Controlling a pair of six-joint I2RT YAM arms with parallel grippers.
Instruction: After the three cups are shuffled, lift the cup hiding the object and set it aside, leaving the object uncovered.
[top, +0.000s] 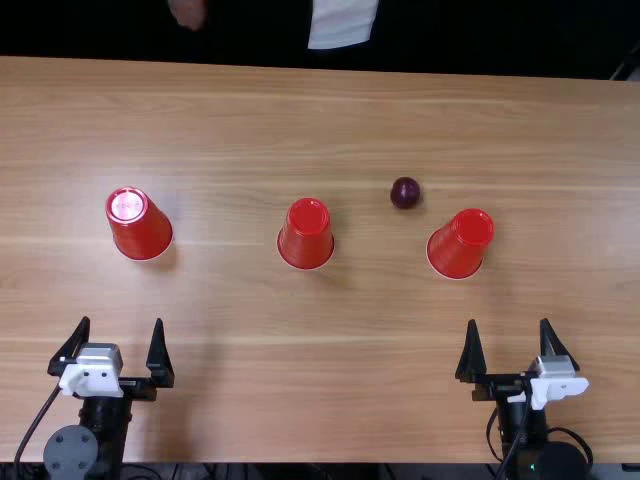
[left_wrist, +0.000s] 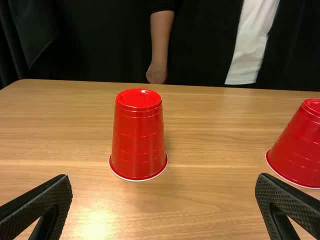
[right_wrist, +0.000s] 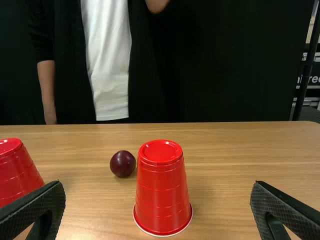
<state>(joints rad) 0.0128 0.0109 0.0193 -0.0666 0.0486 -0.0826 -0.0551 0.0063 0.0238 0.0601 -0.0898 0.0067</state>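
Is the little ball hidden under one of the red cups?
No, the ball sits uncovered on the table, between the middle cup and the rightmost cup.

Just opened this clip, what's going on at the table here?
Nothing is being handled right now. Three red cups stand upside down in a row on the table: left cup, middle cup, right cup. A dark ball lies uncovered between the middle and right cups, slightly farther back. The left hand and right hand sit open near the table's near edge, touching nothing.
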